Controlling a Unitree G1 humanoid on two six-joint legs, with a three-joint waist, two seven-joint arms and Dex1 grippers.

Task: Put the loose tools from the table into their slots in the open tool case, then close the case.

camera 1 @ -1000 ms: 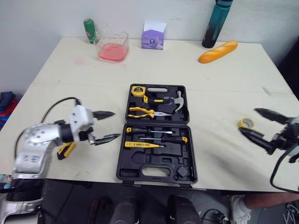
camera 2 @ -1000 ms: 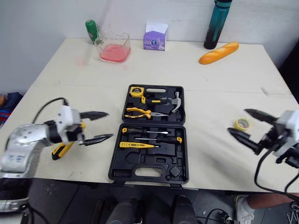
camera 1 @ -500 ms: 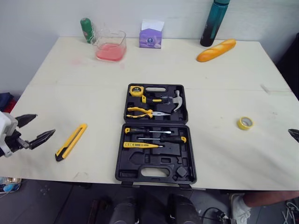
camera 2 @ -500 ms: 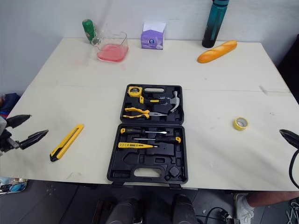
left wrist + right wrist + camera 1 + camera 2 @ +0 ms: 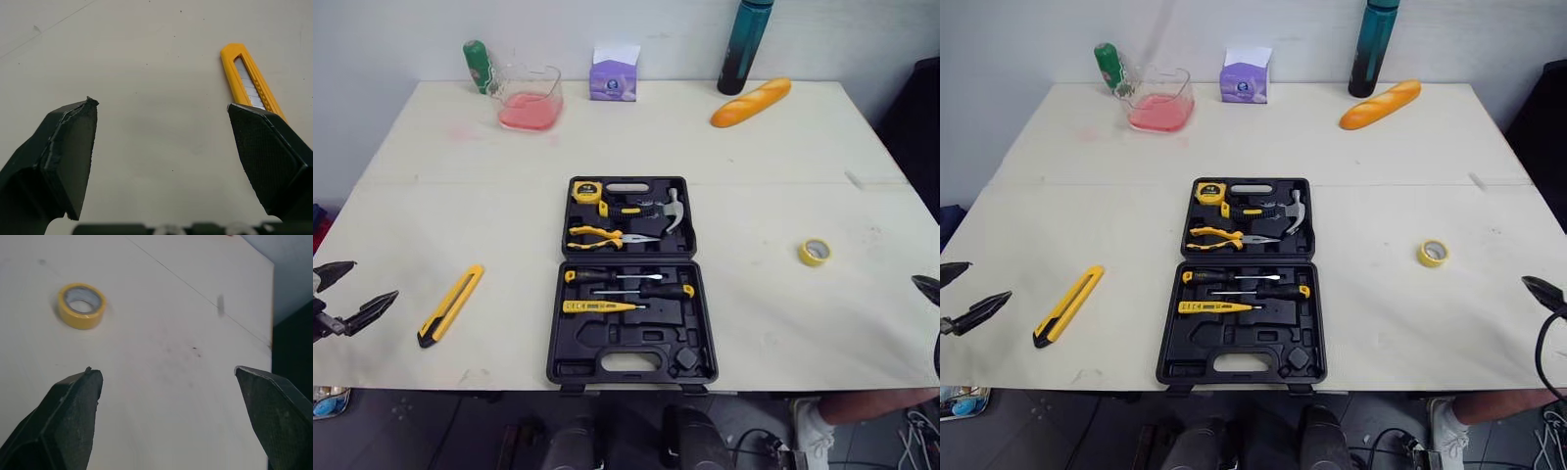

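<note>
The black tool case (image 5: pixel 630 278) lies open in the middle of the table, with a tape measure, hammer, pliers and screwdrivers in their slots. A yellow utility knife (image 5: pixel 450 305) lies loose on the table left of the case. A yellow tape roll (image 5: pixel 815 252) lies to the right of it. My left gripper (image 5: pixel 342 297) hangs open at the table's left edge, left of the knife, which also lies ahead of it as the yellow knife (image 5: pixel 249 81). My right gripper (image 5: pixel 173 382) is open over bare table, with the tape roll (image 5: pixel 81 305) ahead of it.
Along the table's far edge stand a green bottle (image 5: pixel 476 66), a clear tub of pink liquid (image 5: pixel 528 96), a purple tissue box (image 5: pixel 613 75), a dark teal bottle (image 5: pixel 743 45) and a baguette (image 5: pixel 751 102).
Both arms have drawn back to the table's left and right edges. The whole picture has also shifted slightly, so the camera moved.
</note>
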